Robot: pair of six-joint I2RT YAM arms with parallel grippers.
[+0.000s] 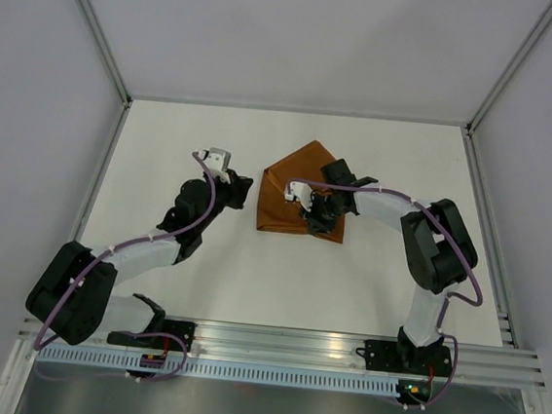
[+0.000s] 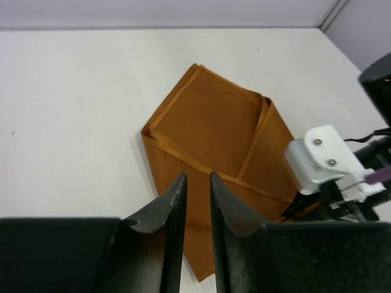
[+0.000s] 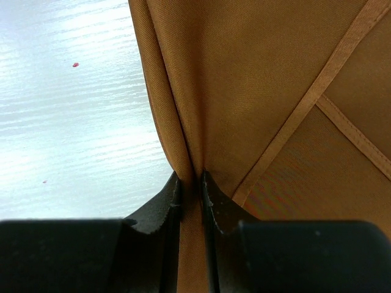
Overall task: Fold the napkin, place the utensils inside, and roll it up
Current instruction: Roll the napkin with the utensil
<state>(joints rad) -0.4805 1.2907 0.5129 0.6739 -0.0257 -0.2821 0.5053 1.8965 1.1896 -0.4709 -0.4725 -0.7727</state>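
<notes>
At the middle of the tabletop (image 1: 185, 140): the napkin (image 1: 293, 184), folded into a smaller shape with a pointed far end and a straight near edge. Hemmed borders cross its upper layer.

Right arm: the base is near-right of the napkin and the elbow is bent out to the napkin's right. The forearm runs leftward, so the wrist sits over the napkin's right half. The right claw (image 3: 190, 177) is low on the cloth. Its fingers are pressed against a raised ridge of fabric and pinch that fold between them. The cloth rises from the grip and spreads away flat beyond it.

Left arm: the base is near-left of the napkin and the elbow is folded low and far out to the napkin's left. The forearm angles up and in, which puts the wrist just left of the napkin's left edge. The left claw (image 2: 198, 177) hangs above the napkin's left edge, pointing across the cloth. Its fingers stand a narrow slot apart, with nothing between them and no contact with the fabric visible.

In the left wrist view, the right arm's white camera block (image 2: 321, 162) sits at the napkin's right edge.
</notes>
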